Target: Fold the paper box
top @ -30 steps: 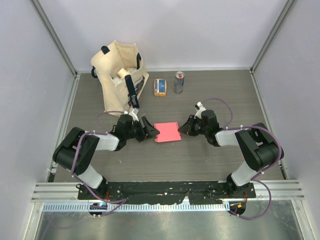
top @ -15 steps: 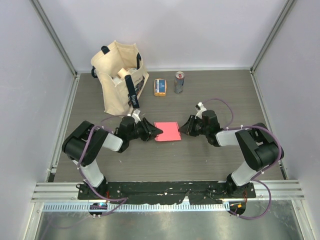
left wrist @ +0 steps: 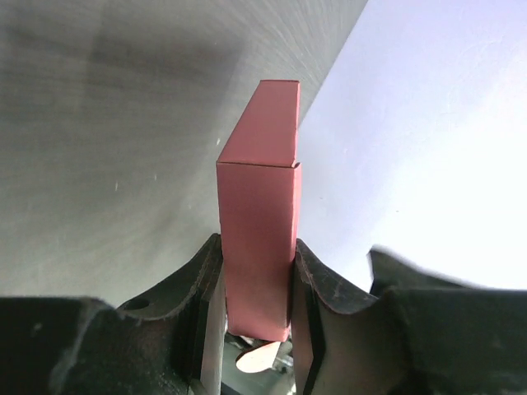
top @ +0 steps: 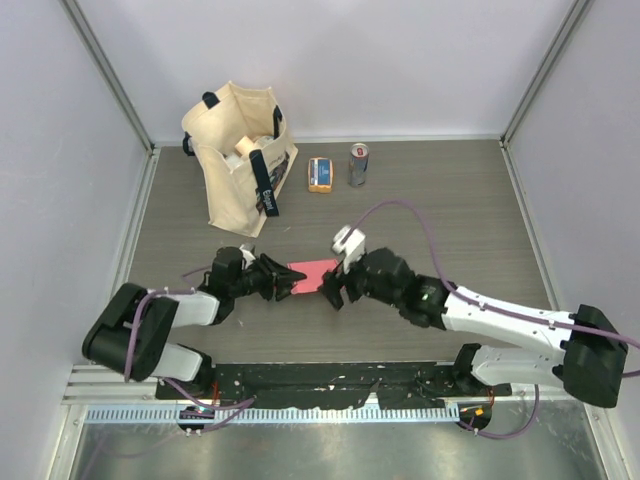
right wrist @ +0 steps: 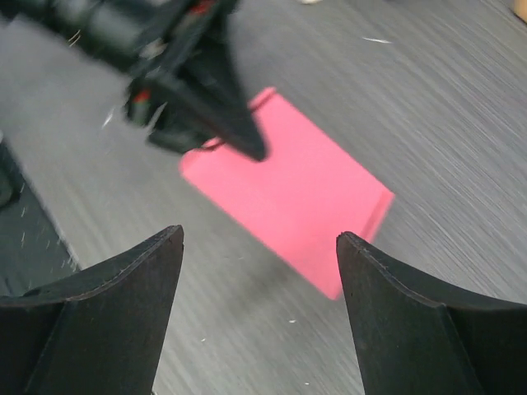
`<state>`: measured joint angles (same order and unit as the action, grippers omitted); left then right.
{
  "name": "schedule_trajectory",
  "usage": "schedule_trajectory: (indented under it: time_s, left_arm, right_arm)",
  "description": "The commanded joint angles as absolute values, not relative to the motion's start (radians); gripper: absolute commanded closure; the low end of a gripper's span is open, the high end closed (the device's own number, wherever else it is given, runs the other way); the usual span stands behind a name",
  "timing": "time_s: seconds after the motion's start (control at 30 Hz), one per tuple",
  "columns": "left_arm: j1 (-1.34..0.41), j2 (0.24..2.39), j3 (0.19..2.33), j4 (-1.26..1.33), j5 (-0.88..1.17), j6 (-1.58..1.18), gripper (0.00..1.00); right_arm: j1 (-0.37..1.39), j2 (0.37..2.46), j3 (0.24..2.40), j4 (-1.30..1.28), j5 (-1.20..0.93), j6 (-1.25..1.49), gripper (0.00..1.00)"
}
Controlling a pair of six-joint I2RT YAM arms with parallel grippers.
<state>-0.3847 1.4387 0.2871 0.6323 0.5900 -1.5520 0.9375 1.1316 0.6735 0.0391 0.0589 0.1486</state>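
Jaws of the left gripper (top: pixel 292 286) pinch one end of the paper box (top: pixel 312 271), at the middle of the table (top: pixel 450 200). By its other end the right gripper (top: pixel 333 291) gapes wide. Far back sit a bag (top: pixel 235 130), a packet (top: pixel 320 174) and a can (top: pixel 359 164).

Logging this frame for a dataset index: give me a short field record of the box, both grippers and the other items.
paper box: pinkish-red, flat, between both grippers
left gripper: shut on the paper box's end
right gripper: open, facing its other end
far side: tote bag, orange-and-blue packet, can
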Motion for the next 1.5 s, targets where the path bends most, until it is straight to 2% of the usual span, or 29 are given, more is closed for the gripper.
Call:
schedule_trajectory:
  time_s: [0.0, 0.1, 0.27, 0.4, 0.53, 0.63, 0.67, 0.73, 0.77, 0.8, 0.9, 0.93, 1.0, 1.1, 1.13, 1.23, 1.33, 1.47]
  left_arm:
    - [-0.368, 1.296, 0.259, 0.434, 0.693, -1.703, 0.78]
    - [-0.362, 1.197, 0.264, 0.307, 0.713, -1.710, 0.76]
    - [-0.330, 1.092, 0.259, 0.201, 0.733, -1.712, 0.76]
    - [-0.331, 1.058, 0.233, 0.207, 0.755, -1.744, 0.78]
    - [-0.330, 1.042, 0.222, 0.215, 0.776, -1.749, 0.79]
    - [-0.328, 1.057, 0.222, 0.218, 0.784, -1.740, 0.80]
    - [-0.328, 1.065, 0.221, 0.233, 0.791, -1.744, 0.80]
    - [-0.330, 1.077, 0.222, 0.270, 0.805, -1.747, 0.80]
    - [-0.330, 1.086, 0.222, 0.281, 0.807, -1.746, 0.80]
    - [-0.328, 1.089, 0.225, 0.294, 0.796, -1.732, 0.80]
    - [-0.330, 1.068, 0.270, 0.224, 0.758, -1.599, 0.59]
    - [-0.328, 1.056, 0.279, 0.178, 0.720, -1.563, 0.47]
    - [-0.330, 1.007, 0.316, 0.144, 0.671, -1.426, 0.40]
    - [-0.328, 0.893, 0.388, -0.061, 0.513, -1.184, 0.37]
    - [-0.330, 0.856, 0.397, -0.163, 0.397, -1.143, 0.37]
    - [-0.328, 0.685, 0.403, -0.276, 0.246, -1.033, 0.36]
    - [-0.328, 0.533, 0.390, -0.262, 0.149, -0.930, 0.42]
    - [-0.337, 0.508, 0.402, -0.186, 0.163, -0.819, 0.49]
  right_arm:
    - [1.126, 1.188, 0.742, -0.072, 0.236, -0.173, 0.20]
    - [1.224, 1.265, 0.770, -0.075, 0.343, -0.262, 0.20]
    - [1.278, 1.334, 0.778, -0.029, 0.423, -0.353, 0.20]
    - [1.307, 1.377, 0.752, 0.134, 0.569, -0.406, 0.22]
    - [1.333, 1.413, 0.716, 0.248, 0.614, -0.460, 0.25]
    - [1.345, 1.431, 0.710, 0.290, 0.617, -0.477, 0.34]
    - [1.348, 1.437, 0.710, 0.287, 0.620, -0.479, 0.43]
    - [1.356, 1.437, 0.707, 0.290, 0.621, -0.469, 0.55]
    - [1.359, 1.436, 0.701, 0.290, 0.624, -0.462, 0.66]
    - [1.364, 1.430, 0.696, 0.294, 0.627, -0.447, 0.70]
    - [1.367, 1.417, 0.693, 0.256, 0.600, -0.395, 0.75]
    - [1.367, 1.414, 0.699, 0.233, 0.598, -0.381, 0.77]
    - [1.367, 1.410, 0.725, 0.145, 0.594, -0.354, 0.80]
    - [1.336, 1.394, 0.776, -0.025, 0.502, -0.296, 0.80]
    - [1.325, 1.387, 0.790, -0.064, 0.471, -0.263, 0.80]
    - [1.247, 1.378, 0.830, -0.182, 0.306, -0.210, 0.80]
    - [1.142, 1.381, 0.864, -0.280, 0.116, -0.157, 0.79]
    - [1.034, 1.426, 0.943, -0.400, -0.064, -0.117, 0.79]
